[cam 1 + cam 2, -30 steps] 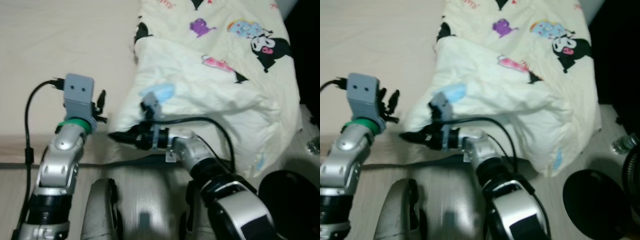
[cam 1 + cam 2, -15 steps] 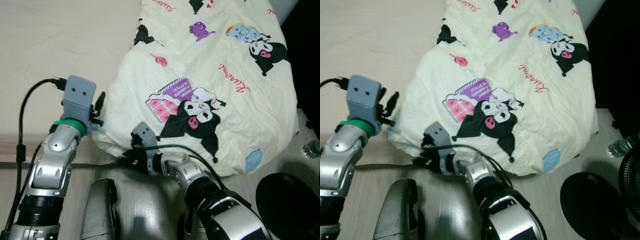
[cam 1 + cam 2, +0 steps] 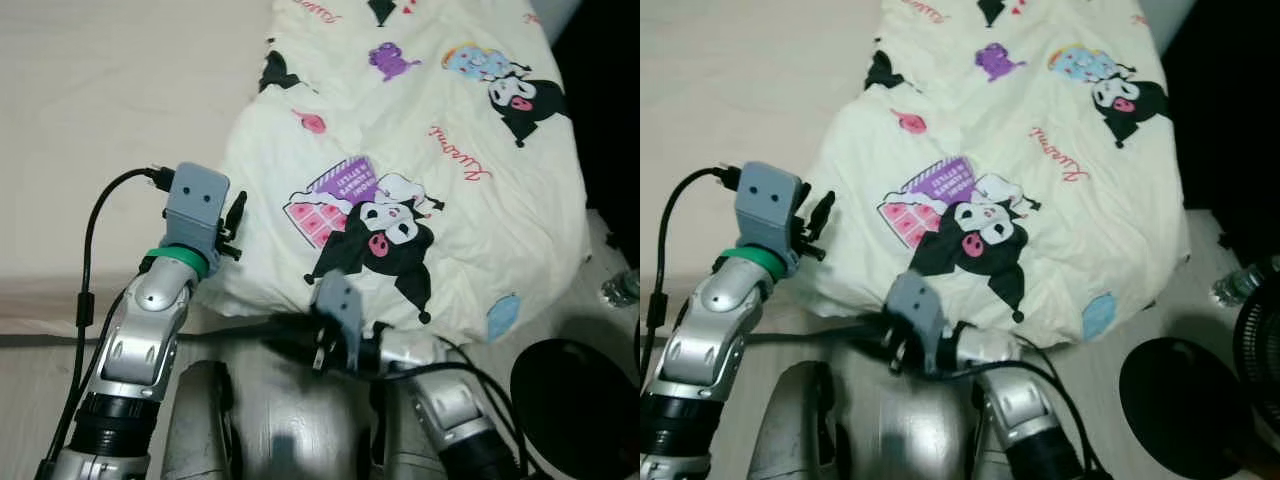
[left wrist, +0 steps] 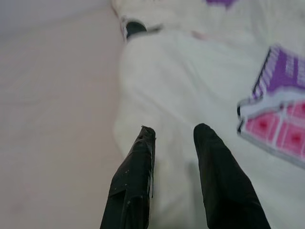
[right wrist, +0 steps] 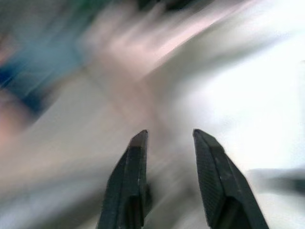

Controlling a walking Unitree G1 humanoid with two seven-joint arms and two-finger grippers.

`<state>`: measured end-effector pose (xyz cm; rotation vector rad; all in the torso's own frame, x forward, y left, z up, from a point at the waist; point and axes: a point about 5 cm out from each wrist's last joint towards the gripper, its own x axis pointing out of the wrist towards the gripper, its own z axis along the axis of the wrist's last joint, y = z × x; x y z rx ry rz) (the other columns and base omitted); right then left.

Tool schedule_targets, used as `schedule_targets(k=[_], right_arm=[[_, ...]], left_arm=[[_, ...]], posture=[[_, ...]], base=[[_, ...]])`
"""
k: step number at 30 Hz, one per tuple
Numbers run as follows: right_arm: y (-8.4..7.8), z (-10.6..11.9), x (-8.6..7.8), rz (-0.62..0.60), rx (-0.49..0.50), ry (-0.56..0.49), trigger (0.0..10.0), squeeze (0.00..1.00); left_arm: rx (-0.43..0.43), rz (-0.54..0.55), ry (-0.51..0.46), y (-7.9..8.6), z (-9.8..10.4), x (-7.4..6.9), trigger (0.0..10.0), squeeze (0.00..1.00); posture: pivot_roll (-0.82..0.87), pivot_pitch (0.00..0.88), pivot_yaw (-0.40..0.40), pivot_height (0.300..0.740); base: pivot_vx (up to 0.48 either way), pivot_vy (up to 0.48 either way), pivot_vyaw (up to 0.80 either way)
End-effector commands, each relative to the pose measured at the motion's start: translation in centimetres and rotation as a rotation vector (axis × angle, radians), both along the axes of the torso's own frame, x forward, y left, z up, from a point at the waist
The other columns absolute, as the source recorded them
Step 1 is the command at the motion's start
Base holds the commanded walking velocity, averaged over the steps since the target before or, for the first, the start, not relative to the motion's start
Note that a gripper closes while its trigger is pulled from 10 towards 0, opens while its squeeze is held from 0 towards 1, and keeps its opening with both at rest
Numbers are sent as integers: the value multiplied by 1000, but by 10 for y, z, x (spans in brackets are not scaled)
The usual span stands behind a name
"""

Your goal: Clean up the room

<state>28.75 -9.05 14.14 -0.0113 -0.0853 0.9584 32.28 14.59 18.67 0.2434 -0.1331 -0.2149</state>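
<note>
A robot's two arms reach toward a cream cartoon-print blanket (image 3: 420, 150) heaped on a pale bed (image 3: 110, 110).

The blanket, printed with black-and-white characters and a pink and purple patch, covers the right part of the bed and droops over its near edge. The left gripper (image 4: 174, 136) hovers at the blanket's left edge, its two black fingers spread apart and holding nothing. The right gripper (image 5: 169, 136) sits low by the bed's near edge, just under the blanket's hanging hem, fingers also parted and empty; its wrist view is badly blurred. A round black object (image 3: 575, 400) lies on the floor at the right.
</note>
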Motion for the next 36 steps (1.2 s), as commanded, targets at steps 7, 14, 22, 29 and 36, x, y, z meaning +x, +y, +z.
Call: schedule_targets(k=[7,14,22,29,36], right_arm=[[-162,-26,-3,-1090,296,7,10000,855],[-211,-77,-26,-1313,281,270,10000,1000],[-173,-99,-5,-1040,627,551,10000,1000],[-148,-112,5,-945,789,630,10000,1000],[-162,-121,5,-1149,845,721,10000,0]], left_arm=[[-5,-32,50,-9,-14,0,10000,0],[-6,-37,57,-14,-17,3,10000,0],[-4,-29,71,-14,-21,-1,10000,0],[8,-20,76,-9,-21,-3,10000,0],[16,-23,75,-10,-20,-4,10000,0]], posture=[[-5,184,55,575],[3,186,59,575],[40,192,66,575],[70,200,77,575],[94,207,92,575]], base=[[0,0,0],[0,0,0],[0,0,0],[0,0,0],[0,0,0]])
